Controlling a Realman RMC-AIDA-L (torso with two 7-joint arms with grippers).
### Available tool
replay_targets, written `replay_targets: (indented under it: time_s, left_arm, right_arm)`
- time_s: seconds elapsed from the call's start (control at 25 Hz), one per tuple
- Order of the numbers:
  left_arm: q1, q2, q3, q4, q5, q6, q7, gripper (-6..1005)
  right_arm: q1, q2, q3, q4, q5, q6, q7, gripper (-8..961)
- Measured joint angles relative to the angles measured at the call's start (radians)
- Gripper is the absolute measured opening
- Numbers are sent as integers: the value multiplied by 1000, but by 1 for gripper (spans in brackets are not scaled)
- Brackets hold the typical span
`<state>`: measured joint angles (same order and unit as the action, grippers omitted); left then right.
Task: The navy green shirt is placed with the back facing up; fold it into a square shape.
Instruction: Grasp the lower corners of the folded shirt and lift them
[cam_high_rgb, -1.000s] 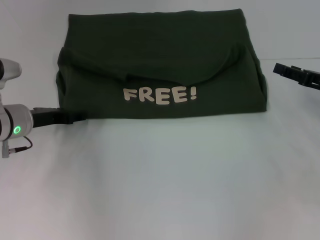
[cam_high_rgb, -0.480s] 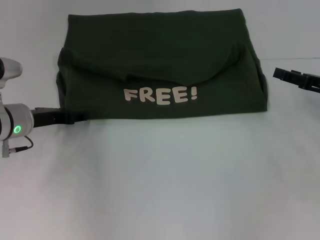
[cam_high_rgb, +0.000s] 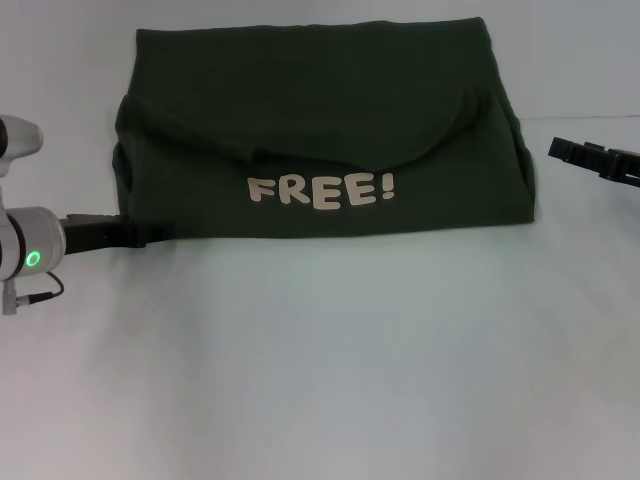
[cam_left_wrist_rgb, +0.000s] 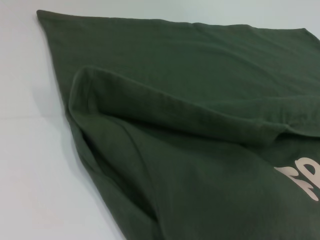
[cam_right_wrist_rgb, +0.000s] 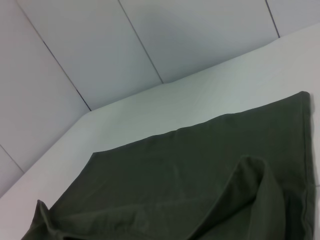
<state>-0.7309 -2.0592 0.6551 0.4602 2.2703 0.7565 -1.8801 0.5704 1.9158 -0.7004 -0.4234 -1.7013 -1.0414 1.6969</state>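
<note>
The shirt (cam_high_rgb: 320, 130) is lying on the far half of the white table (cam_high_rgb: 330, 360), already doubled over once, its near part turned up so the cream "FREE!" lettering (cam_high_rgb: 321, 190) is facing up along the near edge. The left gripper (cam_high_rgb: 150, 235) is reaching in low at the shirt's near-left corner, its tip touching or tucking under the cloth edge; whether its fingers are pinching the fabric cannot be told. The right gripper (cam_high_rgb: 570, 150) is hovering off the shirt's right side, apart from the cloth; its fingers cannot be told either.
</note>
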Motion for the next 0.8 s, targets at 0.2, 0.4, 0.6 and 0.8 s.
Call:
replay_targets:
  time_s: [0.2, 0.4, 0.6, 0.8]
  left_arm:
    - [3, -2, 0, -1, 0, -8, 2, 709]
    - [-2, -2, 0, -19, 0, -20, 8, 676]
    - [-3, -5, 0, -25, 0, -31, 10, 548]
    - [-4, -8, 0, -25, 0, -32, 11, 433]
  right_arm:
    - [-1, 0, 0, 0, 0, 4, 0, 700]
    - [0, 0, -1, 0, 0, 6, -4, 700]
    - [0, 0, -1, 0, 0, 6, -7, 700]
    - [0, 0, -1, 0, 0, 8, -8, 700]
